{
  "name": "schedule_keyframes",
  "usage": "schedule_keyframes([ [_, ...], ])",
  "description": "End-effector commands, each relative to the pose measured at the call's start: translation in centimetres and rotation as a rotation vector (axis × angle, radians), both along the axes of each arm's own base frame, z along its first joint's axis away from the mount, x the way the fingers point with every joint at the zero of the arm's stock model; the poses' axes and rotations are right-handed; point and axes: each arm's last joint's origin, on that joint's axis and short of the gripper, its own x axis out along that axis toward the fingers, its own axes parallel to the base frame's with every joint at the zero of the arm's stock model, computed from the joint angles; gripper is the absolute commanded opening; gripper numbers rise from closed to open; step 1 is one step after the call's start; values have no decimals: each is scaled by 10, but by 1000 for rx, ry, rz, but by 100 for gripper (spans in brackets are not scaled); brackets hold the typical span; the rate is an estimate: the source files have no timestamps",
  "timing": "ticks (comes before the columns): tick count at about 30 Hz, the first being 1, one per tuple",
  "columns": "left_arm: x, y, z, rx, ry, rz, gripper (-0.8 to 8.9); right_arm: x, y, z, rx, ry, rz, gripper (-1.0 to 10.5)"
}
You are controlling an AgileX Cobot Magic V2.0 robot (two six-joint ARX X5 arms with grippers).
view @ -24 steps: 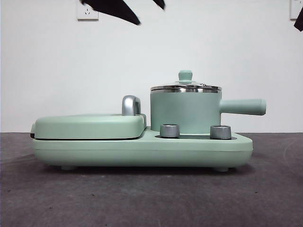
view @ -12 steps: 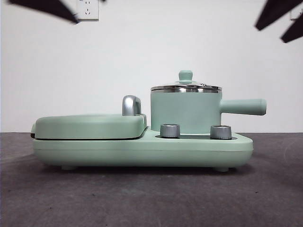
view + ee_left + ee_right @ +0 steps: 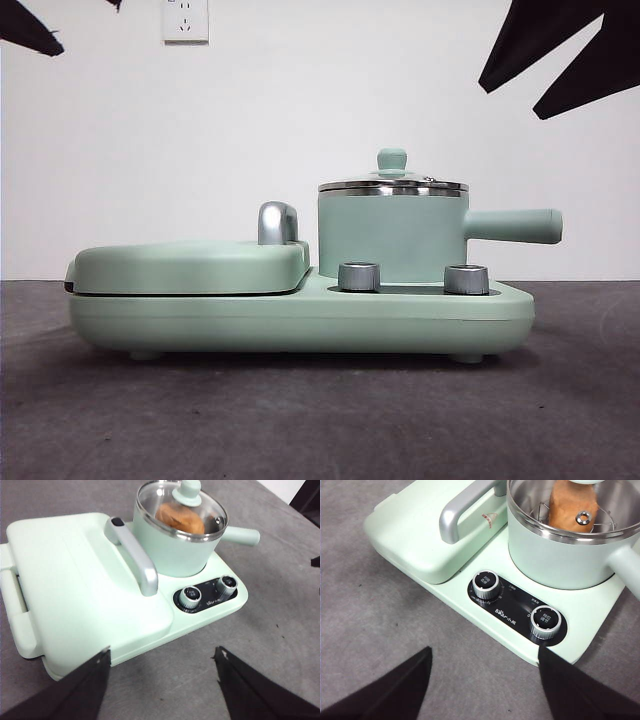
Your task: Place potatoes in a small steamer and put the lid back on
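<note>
1 potato [image 3: 181, 518] sits inside the small steamer [image 3: 172, 547], seen thru the glass lid [image 3: 182, 507], which is seated on the steel rim w/ knob up. Judged: both steps look done, nothing left but clearing the arms. Left gripper [image 3: 162, 685] and right gripper [image 3: 485, 682] hang above the table, jaws spread wide, empty, well apart from the pot. Steamer stands on a mint cooker base [image 3: 300, 315] beside the closed grill plate [image 3: 190, 265]. Surface: dark grey matte mat [image 3: 300, 420]. Bkgd: plain white wall, 1 outlet [image 3: 185, 20].

plain white wall [image 3: 300, 110] with a socket [image 3: 185, 20], perhaps another at the corner, behind a dark grey tabletop [image 3: 300, 420]
</note>
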Motion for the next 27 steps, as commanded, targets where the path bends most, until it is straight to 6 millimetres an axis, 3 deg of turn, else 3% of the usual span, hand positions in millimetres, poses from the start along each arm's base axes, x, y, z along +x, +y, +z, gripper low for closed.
schedule_keyframes([
  [1,-2,0,4,-17,-13,-2,-17,-1,1,3,11,-13,9,-16],
  [2,-2,1,4,-22,-18,-2,6,0,2,4,17,-24,9,26],
  [17,-3,1,4,-17,-16,1,6,-2,2,5,52,-7,47,21],
  [20,-10,10,4,-31,-54,21,6,-2,2,5,52,-7,47,21],
  [22,-15,20,-3,-45,-116,54,6,-2,2,5,52,-7,47,21],
  [27,-23,51,-48,-58,-322,268,6,-2,2,5,52,-7,47,21],
])
